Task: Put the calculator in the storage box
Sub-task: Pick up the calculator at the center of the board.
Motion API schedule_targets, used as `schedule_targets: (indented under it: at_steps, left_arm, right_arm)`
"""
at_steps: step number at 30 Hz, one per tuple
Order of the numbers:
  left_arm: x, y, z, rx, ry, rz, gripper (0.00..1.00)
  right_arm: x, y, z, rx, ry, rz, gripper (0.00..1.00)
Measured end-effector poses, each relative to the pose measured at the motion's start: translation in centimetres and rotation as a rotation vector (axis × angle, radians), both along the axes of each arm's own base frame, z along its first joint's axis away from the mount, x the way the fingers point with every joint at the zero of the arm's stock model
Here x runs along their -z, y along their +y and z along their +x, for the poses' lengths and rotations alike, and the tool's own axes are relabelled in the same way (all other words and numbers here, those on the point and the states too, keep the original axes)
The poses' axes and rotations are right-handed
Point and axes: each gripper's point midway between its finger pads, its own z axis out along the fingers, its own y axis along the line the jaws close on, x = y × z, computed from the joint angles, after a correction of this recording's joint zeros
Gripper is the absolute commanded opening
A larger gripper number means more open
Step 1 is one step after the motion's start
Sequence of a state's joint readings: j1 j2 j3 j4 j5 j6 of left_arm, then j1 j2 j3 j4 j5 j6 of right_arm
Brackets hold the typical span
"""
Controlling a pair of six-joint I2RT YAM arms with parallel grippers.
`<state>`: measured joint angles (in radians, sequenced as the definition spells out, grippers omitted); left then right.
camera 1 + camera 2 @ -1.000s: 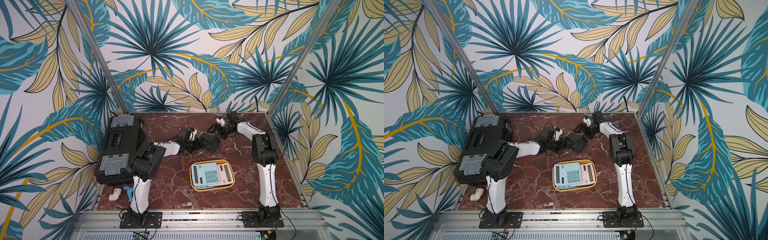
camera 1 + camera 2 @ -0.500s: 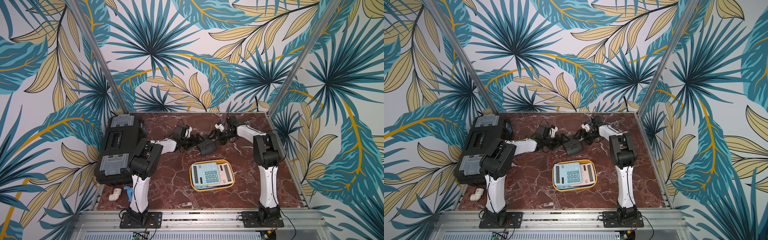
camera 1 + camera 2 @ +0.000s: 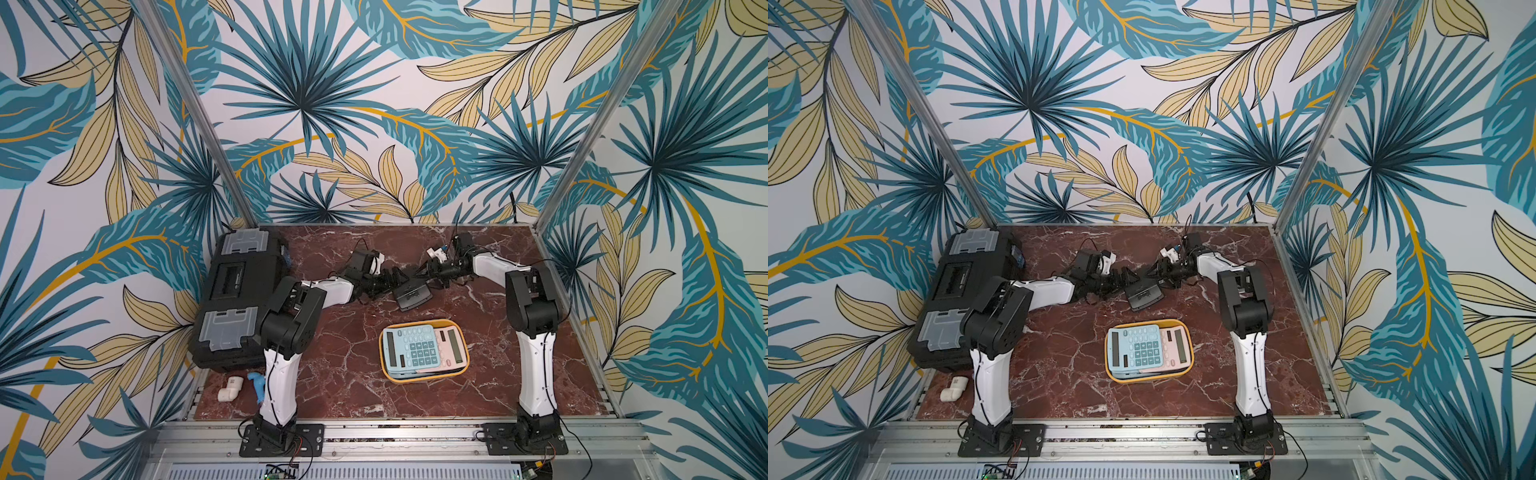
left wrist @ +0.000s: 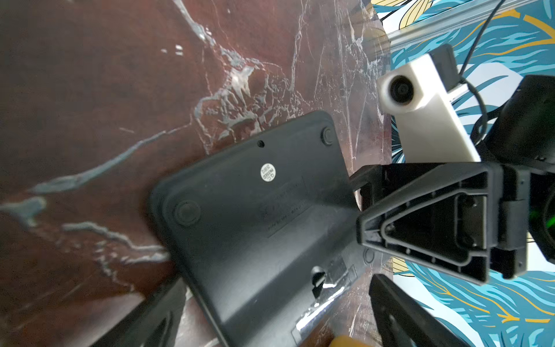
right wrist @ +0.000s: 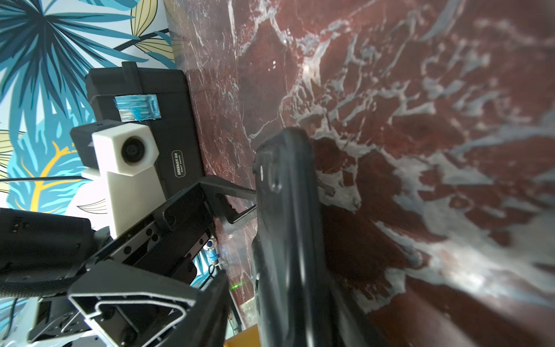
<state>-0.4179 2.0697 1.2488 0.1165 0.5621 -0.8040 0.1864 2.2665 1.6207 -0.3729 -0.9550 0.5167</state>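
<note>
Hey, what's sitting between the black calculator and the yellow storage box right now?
Nothing. Only a bare strip of the marble table separates the black calculator from the storage box; both top views show it.

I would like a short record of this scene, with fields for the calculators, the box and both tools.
loose calculator: black plastic calculator, back side up, between both tools, outside the box
storage box: shallow yellow plastic tray, holds a light blue calculator over a pink calculator
left tool: jaws wide around the black calculator's end; grip unclear
right tool: at its opposite edge; grip unclear
nearby: large black toolbox
</note>
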Motion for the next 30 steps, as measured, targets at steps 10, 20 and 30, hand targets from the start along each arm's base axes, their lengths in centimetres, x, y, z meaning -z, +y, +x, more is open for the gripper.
schedule_targets:
  at_steps: [10, 20, 30]
  left_arm:
    - [-0.1, 0.0, 0.0, -0.010, 0.011, -0.009, 1.00]
    - [-3.5, 2.4, 0.9, -0.055, -0.020, -0.015, 1.00]
    - [-15.0, 7.5, 0.5, -0.147, -0.200, -0.049, 1.00]
  right_arm:
    - [0.1, 0.2, -1.0, -0.006, 0.014, 0.010, 0.18]
    - [-4.1, -0.4, -0.8, 0.009, -0.115, -0.045, 0.17]
    - [-10.9, -1.9, -2.0, 0.040, -0.316, -0.123, 0.17]
